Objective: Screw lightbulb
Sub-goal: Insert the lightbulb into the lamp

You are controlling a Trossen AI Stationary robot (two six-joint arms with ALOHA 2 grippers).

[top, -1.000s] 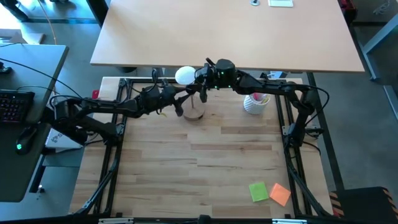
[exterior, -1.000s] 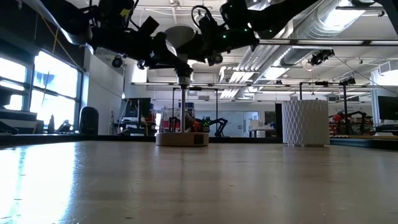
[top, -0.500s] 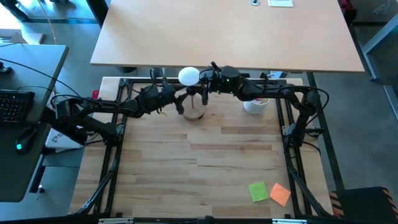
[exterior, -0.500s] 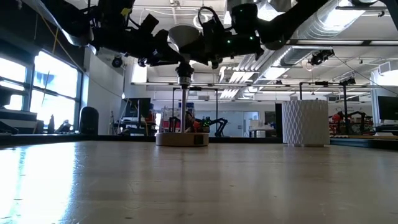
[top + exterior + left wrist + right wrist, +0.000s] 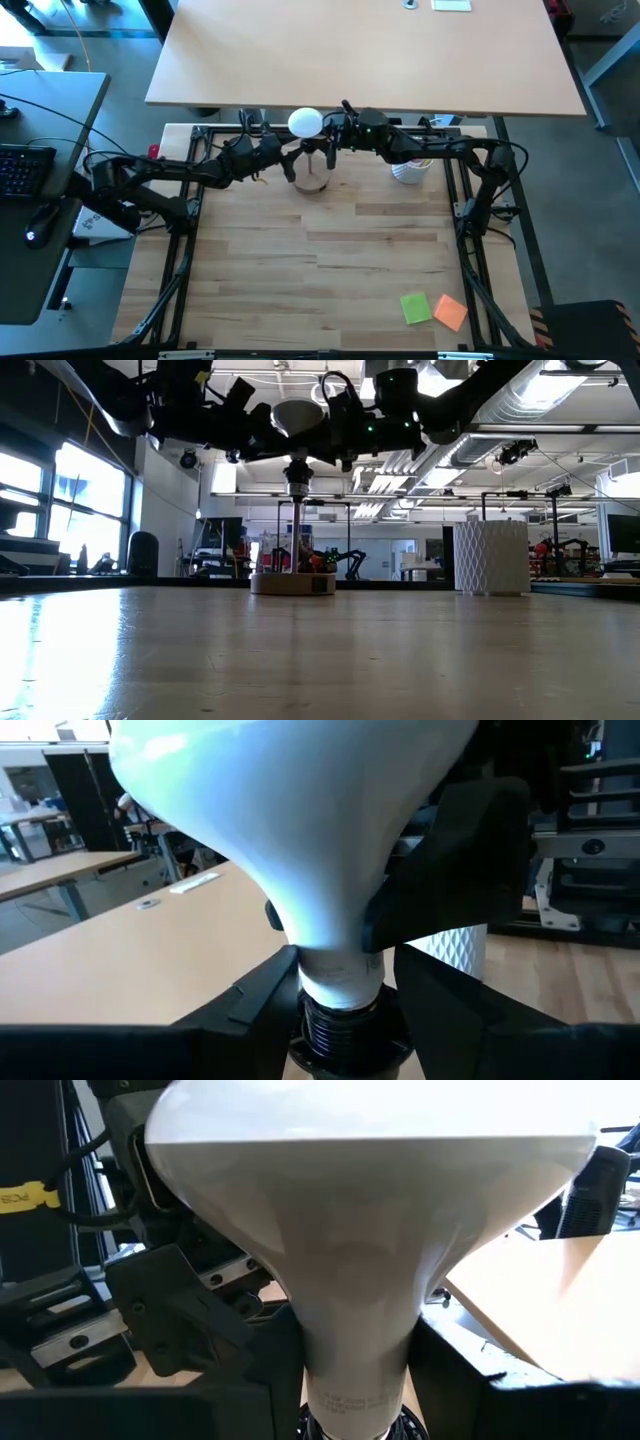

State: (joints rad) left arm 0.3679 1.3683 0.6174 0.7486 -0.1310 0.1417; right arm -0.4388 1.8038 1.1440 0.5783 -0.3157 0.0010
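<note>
The white lightbulb [image 5: 305,122] stands globe up over the black socket [image 5: 340,1038] of the lamp. A thin stem [image 5: 297,530] carries the socket above the round wooden base [image 5: 292,584], which rests on the table at its far edge. My left gripper [image 5: 293,162] reaches in level from the left and is part open around the socket, just under the bulb. My right gripper [image 5: 331,140] reaches in level from the right and is closed on the bulb's cone-shaped neck [image 5: 360,1350]. My left gripper has the ribbed top of the socket [image 5: 345,1025] between its two fingers [image 5: 255,1005], right under the bulb's white collar. It comes in level from the table's left. The lamp stands upright on its base. My right gripper pinches the narrow lower end of the bulb's neck [image 5: 358,1398] between its two fingers, level from the table's right. The bulb stands upright, globe up, its screw end in the socket. The fingers' pads are hidden by the bulb.
A white ribbed cup [image 5: 408,170] stands right of the lamp, under my right arm. A green [image 5: 416,307] and an orange [image 5: 451,312] note lie near the front right corner. A pale desk [image 5: 365,50] lies beyond the far edge.
My right gripper has sunk a little and tipped toward level while staying closed on the bulb's neck. The bulb's globe has shifted slightly toward the table's right and stands straighter over the socket. The lamp base has stayed in place.
</note>
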